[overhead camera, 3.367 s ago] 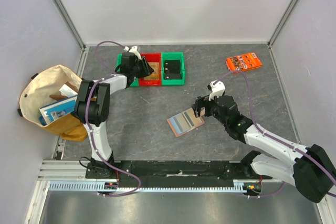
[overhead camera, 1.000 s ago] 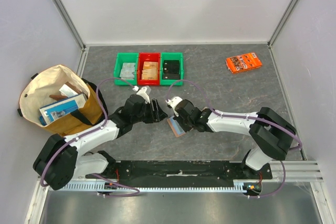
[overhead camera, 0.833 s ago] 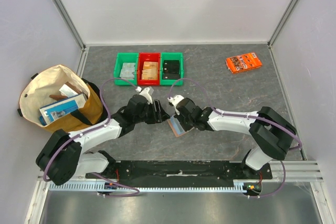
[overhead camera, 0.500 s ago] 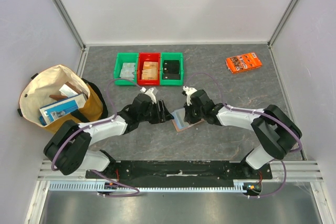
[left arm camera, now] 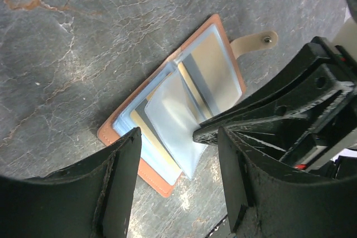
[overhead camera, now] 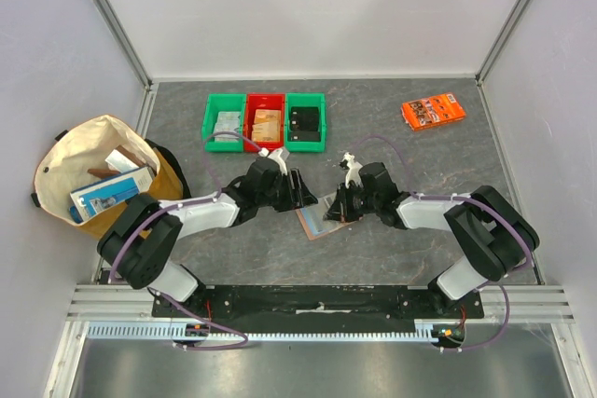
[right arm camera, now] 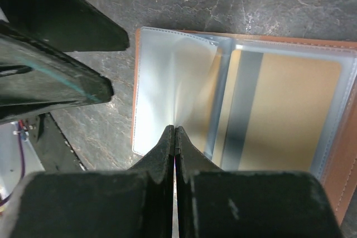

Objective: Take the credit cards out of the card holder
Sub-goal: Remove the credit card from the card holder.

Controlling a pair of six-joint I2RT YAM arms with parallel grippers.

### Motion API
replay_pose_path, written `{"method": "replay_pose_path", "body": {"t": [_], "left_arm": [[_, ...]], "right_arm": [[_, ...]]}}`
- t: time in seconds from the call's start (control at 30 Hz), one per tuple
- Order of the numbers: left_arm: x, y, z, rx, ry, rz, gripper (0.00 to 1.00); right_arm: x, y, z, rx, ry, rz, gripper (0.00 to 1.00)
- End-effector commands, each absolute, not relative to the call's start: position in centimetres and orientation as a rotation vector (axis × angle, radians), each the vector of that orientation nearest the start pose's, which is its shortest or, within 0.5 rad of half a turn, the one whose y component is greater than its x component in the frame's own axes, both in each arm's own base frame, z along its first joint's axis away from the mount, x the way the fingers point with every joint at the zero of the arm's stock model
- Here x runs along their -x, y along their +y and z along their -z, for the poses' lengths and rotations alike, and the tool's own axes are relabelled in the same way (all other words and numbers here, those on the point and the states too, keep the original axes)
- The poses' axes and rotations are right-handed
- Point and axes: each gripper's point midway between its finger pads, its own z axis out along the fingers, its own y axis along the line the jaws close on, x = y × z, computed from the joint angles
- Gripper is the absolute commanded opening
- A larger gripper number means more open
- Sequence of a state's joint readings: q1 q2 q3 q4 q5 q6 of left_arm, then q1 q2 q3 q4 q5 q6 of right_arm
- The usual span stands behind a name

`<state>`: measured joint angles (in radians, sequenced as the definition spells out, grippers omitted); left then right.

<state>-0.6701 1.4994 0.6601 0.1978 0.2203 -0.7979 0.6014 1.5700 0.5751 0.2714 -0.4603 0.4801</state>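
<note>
Nothing legible shows in any view. The orange packet [overhead camera: 434,110] near the far right corner of the table [overhead camera: 373,128] carries print too small to read.

Reddish-brown card holder [left arm camera: 178,110], grey-striped tan card [right arm camera: 279,110]

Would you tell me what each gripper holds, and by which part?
Right gripper pinches a clear sleeve of the card holder by its free edge; left gripper, open, holds nothing.
</note>
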Motion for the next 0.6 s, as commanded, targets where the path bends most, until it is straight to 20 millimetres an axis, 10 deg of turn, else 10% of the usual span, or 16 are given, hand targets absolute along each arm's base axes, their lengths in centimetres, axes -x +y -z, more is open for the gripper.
{"method": "replay_pose_path", "body": {"t": [0.0, 0.57], "left_arm": [[-26.5, -30.2, -7.7, 0.058, 2.381, 1.053, 0.63], [-24.8, -33.0, -7.9, 0.056, 2.415, 1.278, 0.56]], "right_arm": [[-23.3, 28.7, -5.3, 0.392, 2.318, -1.206, 0.00], [-23.6, 28.5, -5.5, 0.370, 2.308, -1.196, 0.06]]}}
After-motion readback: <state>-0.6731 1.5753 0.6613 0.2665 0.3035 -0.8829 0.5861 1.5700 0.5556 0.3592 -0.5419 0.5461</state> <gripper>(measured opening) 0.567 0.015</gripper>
